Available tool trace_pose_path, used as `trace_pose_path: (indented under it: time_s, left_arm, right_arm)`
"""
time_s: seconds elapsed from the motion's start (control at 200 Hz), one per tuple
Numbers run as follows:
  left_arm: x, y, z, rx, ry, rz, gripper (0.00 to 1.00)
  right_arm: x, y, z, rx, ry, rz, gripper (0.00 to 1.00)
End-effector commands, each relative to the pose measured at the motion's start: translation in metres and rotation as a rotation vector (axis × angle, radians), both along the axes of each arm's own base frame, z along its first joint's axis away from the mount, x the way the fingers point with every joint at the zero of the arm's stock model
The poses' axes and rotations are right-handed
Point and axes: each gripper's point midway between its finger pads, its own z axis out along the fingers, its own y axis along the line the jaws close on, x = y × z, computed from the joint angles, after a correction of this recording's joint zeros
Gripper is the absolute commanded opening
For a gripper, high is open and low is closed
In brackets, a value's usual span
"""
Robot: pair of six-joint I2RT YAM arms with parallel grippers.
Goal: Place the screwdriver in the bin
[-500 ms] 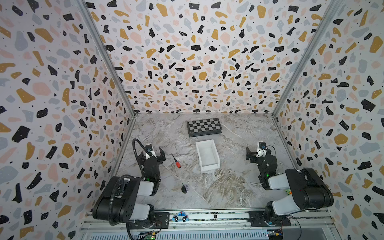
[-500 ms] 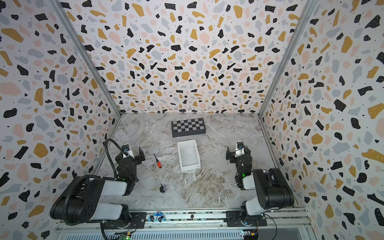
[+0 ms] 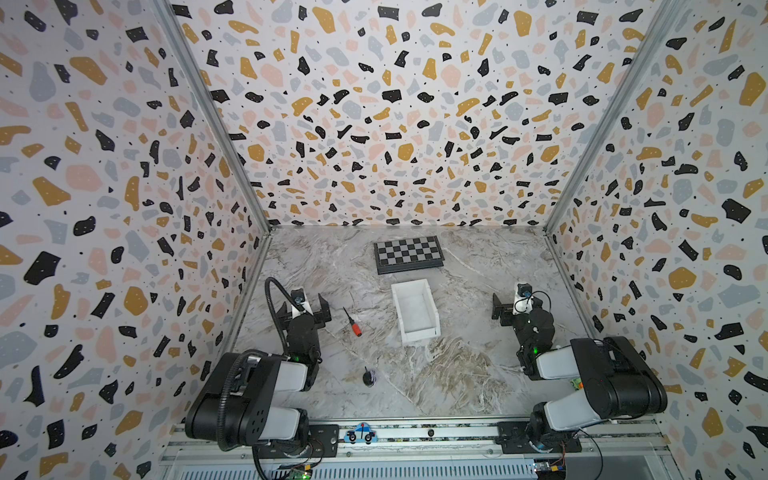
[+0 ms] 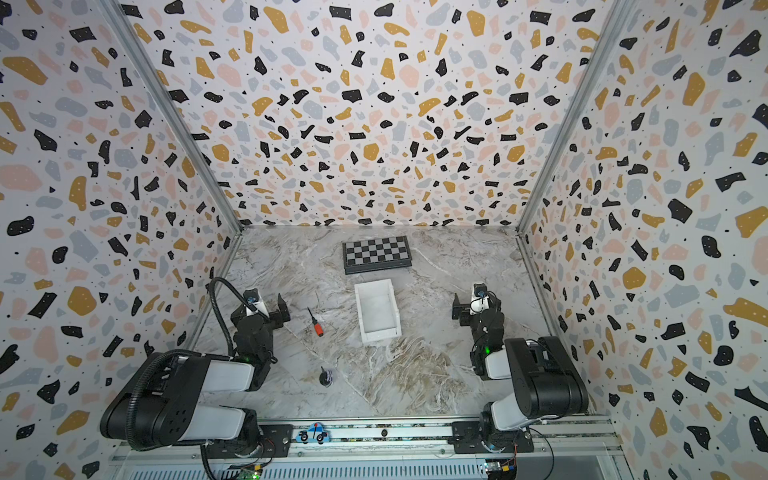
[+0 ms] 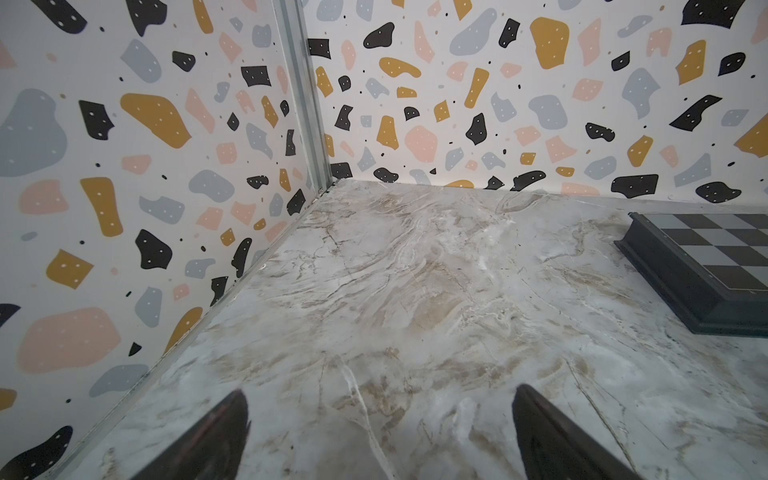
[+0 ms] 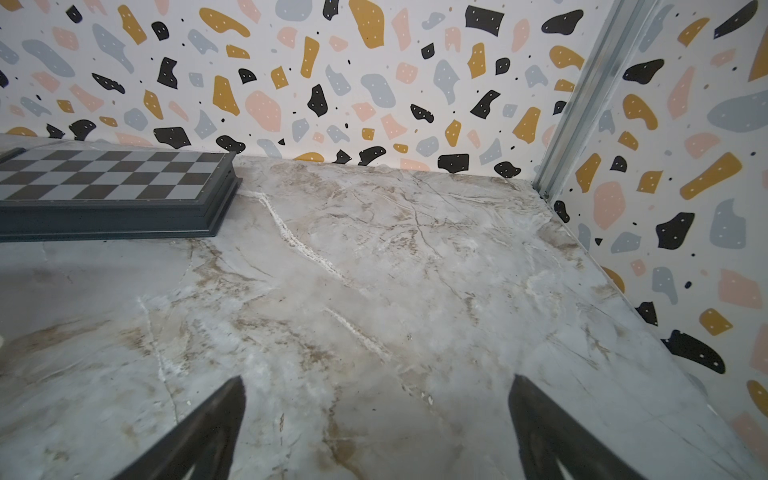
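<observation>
Nothing's budged since the earlier shot. Bin (image 3: 420, 331) sits mid-table. Left gripper (image 5: 380, 390) and right gripper (image 6: 377, 378) both gape wide, empty. Screwdriver (image 3: 351, 321) lies on the marble between left gripper and bin. Looks light, stiff, probably rolly, so I'd pinch the red handle.

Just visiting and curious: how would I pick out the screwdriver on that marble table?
Find the white bin in the middle of the marble table. The screwdriver lies between it and the left gripper. Its red-orange handle sets it apart from the small round dark knob nearer the front.
</observation>
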Motion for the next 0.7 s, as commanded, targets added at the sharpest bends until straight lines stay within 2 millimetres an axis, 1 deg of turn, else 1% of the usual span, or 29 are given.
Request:
trace_pose_path:
  time_s: [0.0,0.696]
  left_arm:
    - [0.0035,0.0005,0.0138,-0.007,-0.05,0.001,1.0]
    - [0.0028,0.0029,0.0146,-0.008,-0.054,0.016,1.0]
  right_arm:
    - [0.005,-0.0012,0.0086,0.011,-0.022,-0.011,0.99]
    - [0.0045,-0.0018,0.0085,0.022,-0.023,-0.007,0.99]
